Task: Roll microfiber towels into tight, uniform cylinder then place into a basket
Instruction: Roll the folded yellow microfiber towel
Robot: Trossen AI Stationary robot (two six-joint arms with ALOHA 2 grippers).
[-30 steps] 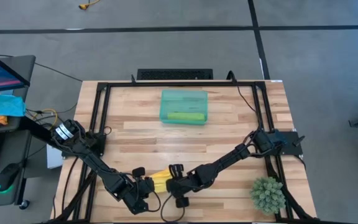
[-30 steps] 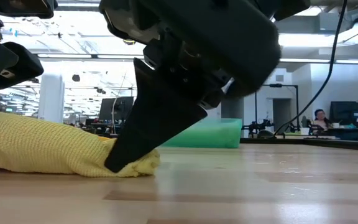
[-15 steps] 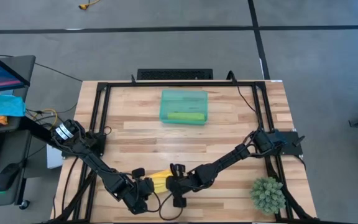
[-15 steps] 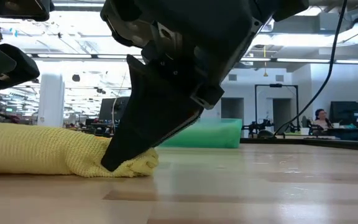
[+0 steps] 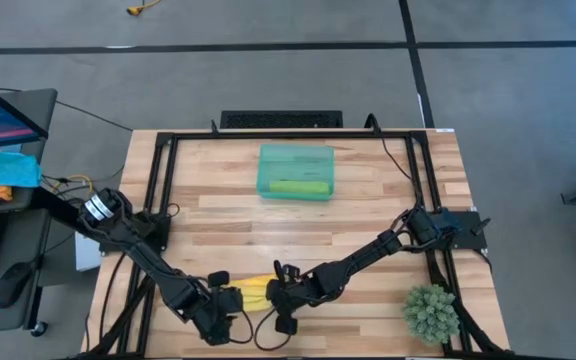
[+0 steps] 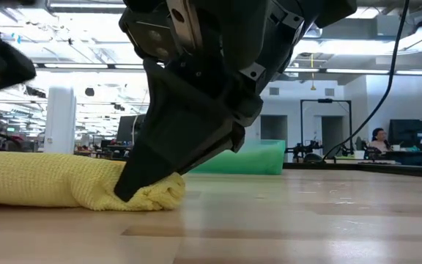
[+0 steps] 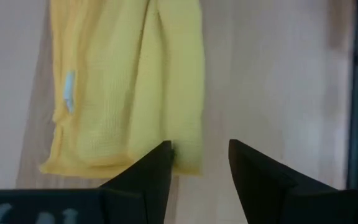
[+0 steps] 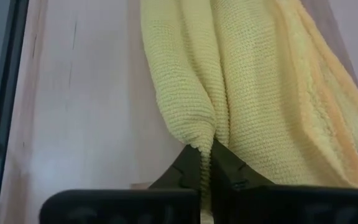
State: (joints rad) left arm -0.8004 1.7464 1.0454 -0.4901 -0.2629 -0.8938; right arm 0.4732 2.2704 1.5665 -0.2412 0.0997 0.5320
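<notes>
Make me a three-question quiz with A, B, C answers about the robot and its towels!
1. Where does the yellow towel lie?
A. in the basket
B. on the table's near edge, between both claws
C. on the floor

2. What colour is the roll inside the basket?
A. lime green
B. orange
C. blue

3. What is the right claw doing?
A. pinching the yellow towel
B. hanging open above the basket
C. holding the plant

Answers:
1 B, the high view shows it between the left claw and the right claw.
2 A, a green roll lies in the teal bin.
3 A, the right wrist view shows its fingers shut on a yellow fold.
</notes>
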